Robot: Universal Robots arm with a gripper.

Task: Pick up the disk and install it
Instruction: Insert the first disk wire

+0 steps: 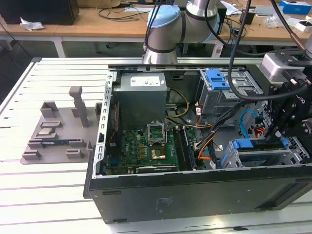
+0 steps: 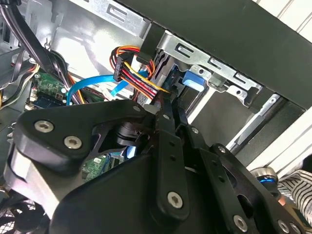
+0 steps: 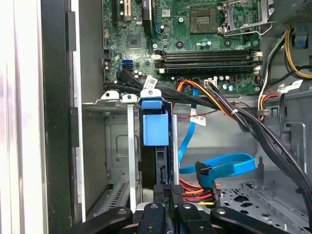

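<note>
No legible print is found in any view.

A white sticker is borne by the grey power supply [image 1: 141, 82] at the case's upper left in the exterior view, but its lines cannot be made out. Small white tags [image 3: 151, 82] are carried on the cables in the first wrist view, and tiny markings on the motherboard [image 3: 204, 48]; none can be read.

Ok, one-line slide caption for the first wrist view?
Gripper poised at the blue-framed disk seated in its metal bay, motherboard beyond.
</note>
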